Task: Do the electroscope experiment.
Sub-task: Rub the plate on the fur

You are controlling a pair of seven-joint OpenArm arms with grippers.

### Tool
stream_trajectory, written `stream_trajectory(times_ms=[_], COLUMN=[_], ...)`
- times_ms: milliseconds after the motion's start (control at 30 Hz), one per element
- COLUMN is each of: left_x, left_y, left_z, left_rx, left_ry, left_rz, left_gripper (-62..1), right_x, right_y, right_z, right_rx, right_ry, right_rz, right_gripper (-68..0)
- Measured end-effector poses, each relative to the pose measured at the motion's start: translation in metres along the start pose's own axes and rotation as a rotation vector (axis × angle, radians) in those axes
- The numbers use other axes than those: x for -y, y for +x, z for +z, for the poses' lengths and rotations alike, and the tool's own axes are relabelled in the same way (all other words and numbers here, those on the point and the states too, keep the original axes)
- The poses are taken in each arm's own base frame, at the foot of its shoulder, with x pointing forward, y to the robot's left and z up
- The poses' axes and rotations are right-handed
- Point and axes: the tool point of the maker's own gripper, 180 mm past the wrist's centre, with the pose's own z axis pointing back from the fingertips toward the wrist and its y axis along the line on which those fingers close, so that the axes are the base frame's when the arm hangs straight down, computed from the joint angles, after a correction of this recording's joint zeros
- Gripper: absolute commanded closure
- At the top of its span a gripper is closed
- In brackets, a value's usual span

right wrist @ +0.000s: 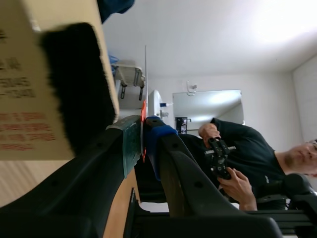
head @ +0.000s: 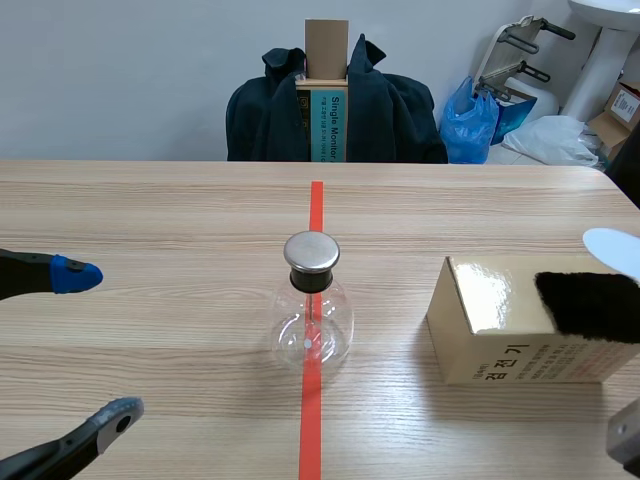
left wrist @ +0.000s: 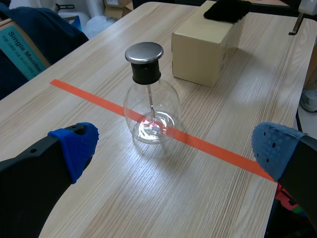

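Note:
The electroscope (head: 312,305), a clear glass flask with a metal cap and a thin rod inside, stands on the red tape line at mid-table. My left gripper (head: 95,345) is open, left of the flask and clear of it. The flask (left wrist: 150,104) sits just ahead of the open left gripper (left wrist: 173,146). At the right, a black fur pad (head: 590,305) lies on a tan cardboard box (head: 500,335). My right gripper (right wrist: 143,134) is shut on a thin pale plastic strip (right wrist: 145,74), beside the fur pad (right wrist: 79,84). The strip's rounded end (head: 612,250) shows above the box.
A chair draped with a dark jacket (head: 390,110) and holding a boxed item (head: 327,100) stands beyond the table's far edge. Bags and clutter lie at the back right. A person (right wrist: 247,158) with a hand-held controller shows behind the right gripper.

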Motion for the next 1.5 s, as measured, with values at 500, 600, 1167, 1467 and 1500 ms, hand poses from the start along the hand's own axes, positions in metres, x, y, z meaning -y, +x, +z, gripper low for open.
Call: stream_trajectory(times_ms=[500,600,1167,1467,1500], left_x=[0.000,0.000,0.000,0.000,0.000], left_y=[-0.002,-0.002,-0.002,-0.002,-0.003], left_z=[0.000,0.000,0.000,0.000,0.000], left_rx=[-0.008,-0.008,-0.010,-0.011,-0.015], left_ry=[0.000,0.000,-0.001,-0.001,-0.001], left_rz=[0.000,0.000,-0.002,-0.002,-0.002], left_gripper=[-62.3,-62.3,-62.3,-62.3,-62.3], right_x=[-0.034,-0.035,-0.046,-0.048,-0.048], right_y=[-0.002,0.001,0.008,0.007,-0.003], right_z=[0.016,0.017,0.017,0.016,0.017], right_rx=[0.002,0.023,-0.016,-0.037,-0.097], right_ry=[0.111,0.113,0.139,0.142,0.139], right_rz=[0.004,0.003,-0.007,0.001,-0.002], right_gripper=[-0.8,-0.8,-0.8,-0.8,-0.8])
